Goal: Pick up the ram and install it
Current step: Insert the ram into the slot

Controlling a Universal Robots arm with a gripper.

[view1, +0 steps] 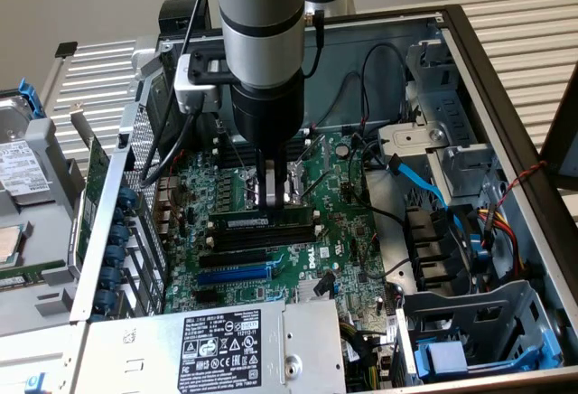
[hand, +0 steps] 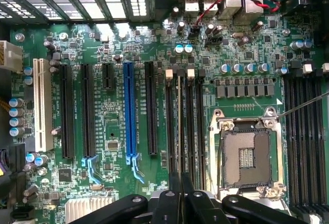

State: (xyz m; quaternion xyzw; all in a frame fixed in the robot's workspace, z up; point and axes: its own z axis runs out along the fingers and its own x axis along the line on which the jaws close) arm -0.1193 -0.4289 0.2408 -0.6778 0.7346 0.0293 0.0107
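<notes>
Green ram (view1: 262,220) pinched edge-on by nearly closed gripper (view1: 276,202) over motherboard (view1: 343,222) slots; misalignment could jam insertion.

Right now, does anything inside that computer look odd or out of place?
Nothing looks damaged or spilled. The CPU socket sits bare, with no chip or cooler on it. The gripper hangs low over the memory slots beside it.

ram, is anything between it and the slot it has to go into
Nothing visible stands in the way. The pincer holds the ram edge-on, right down at the black memory slots beside the empty CPU socket. The slots on either side of it hold no sticks. Whether it is already seated cannot be told.
</notes>
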